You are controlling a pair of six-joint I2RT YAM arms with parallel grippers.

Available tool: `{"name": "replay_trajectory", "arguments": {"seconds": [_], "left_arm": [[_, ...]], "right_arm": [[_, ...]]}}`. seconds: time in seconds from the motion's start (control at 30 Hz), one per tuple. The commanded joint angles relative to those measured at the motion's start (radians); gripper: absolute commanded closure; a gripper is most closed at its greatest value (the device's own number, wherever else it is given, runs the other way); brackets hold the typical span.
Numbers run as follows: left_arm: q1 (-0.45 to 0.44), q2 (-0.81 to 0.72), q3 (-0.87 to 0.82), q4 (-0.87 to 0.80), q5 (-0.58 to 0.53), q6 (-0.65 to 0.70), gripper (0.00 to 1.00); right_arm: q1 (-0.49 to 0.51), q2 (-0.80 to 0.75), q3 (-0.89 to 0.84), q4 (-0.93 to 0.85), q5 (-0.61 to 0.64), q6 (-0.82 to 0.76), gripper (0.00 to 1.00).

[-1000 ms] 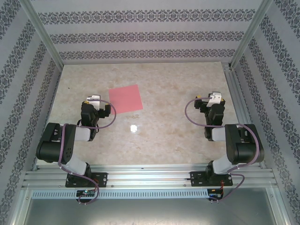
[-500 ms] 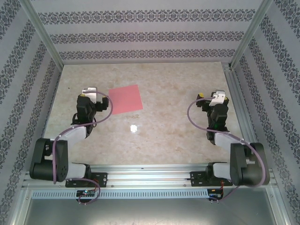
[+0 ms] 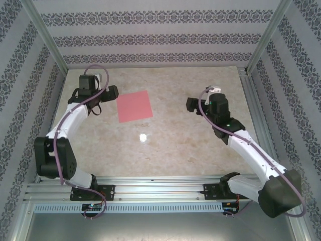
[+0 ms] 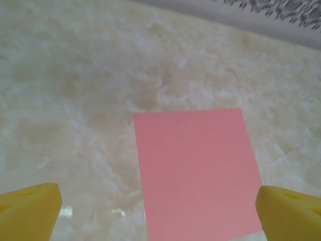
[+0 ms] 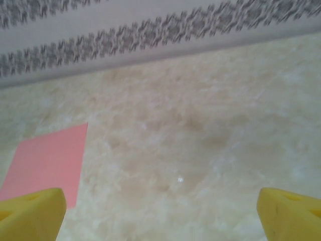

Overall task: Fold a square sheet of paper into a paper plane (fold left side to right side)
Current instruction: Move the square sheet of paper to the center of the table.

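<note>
Toward paper (image 3: 134, 106) | left gripper (image 3: 111, 92), right gripper (image 3: 191, 104) advanced | paper unmoved

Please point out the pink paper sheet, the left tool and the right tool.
square sheet of paper (image 3: 134, 106), top view, its middle.
left tool (image 4: 159, 213), left wrist view, midway between fingertips.
right tool (image 5: 160, 213), right wrist view, midway between fingertips.

Left arm (image 3: 67, 123), right arm (image 3: 251, 150) farther out.

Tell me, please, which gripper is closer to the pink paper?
The left gripper, just beside the left edge of the paper; the right gripper sits much farther off.
</note>
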Motion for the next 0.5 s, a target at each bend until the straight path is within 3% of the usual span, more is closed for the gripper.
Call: {"name": "replay_trajectory", "arguments": {"seconds": [0.0,0.2,0.47], "left_arm": [[0.024,0.138,0.120,-0.157,0.101,-0.045,0.00],[0.045,0.343,0.288,-0.161,0.227,-0.070,0.00],[0.074,0.272,0.199,-0.111,0.229,-0.074,0.00]], "right_arm": [[0.090,0.099,0.061,-0.195,0.041,0.060,0.02],[0.224,0.454,0.336,-0.249,0.059,-0.012,0.02],[0.304,0.969,0.888,-0.395,0.044,-0.120,0.11]]}}
